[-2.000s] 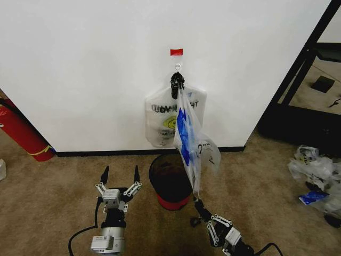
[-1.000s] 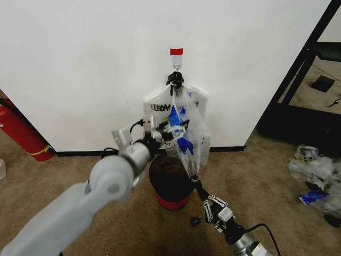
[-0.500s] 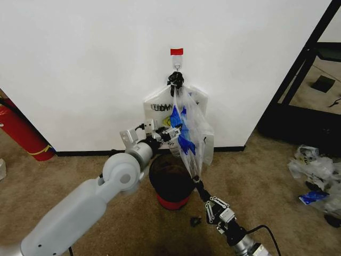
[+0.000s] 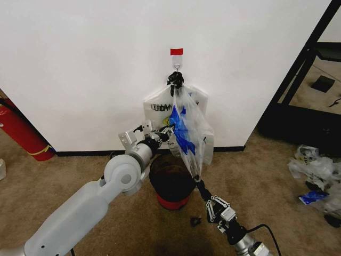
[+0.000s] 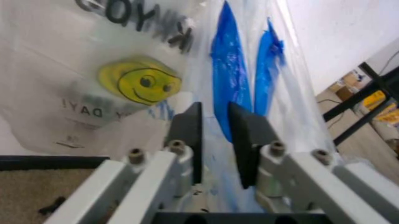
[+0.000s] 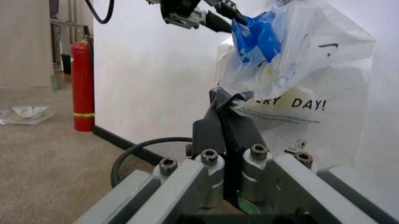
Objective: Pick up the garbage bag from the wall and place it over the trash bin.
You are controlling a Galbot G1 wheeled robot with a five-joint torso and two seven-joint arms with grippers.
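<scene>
While garbage bag (image 4: 189,133) hangs on white wall (image 4: 80,64) | right end effector (image 4: 198,184) pinches its bottom | left end effector (image 4: 169,128) is closing on it | carpet (image 4: 48,186) below.

A white plastic bag with a yellow smiley face (image 4: 160,109) hangs flat on its black handles. A red fire extinguisher with a yellow band (image 4: 21,133) leans in the corner on the left. The brown carpet floor (image 4: 53,186) runs all across. A black metal frame (image 4: 298,80) stands at the right, and crumpled clear plastic bags (image 4: 317,176) lie on the carpet near it.
</scene>
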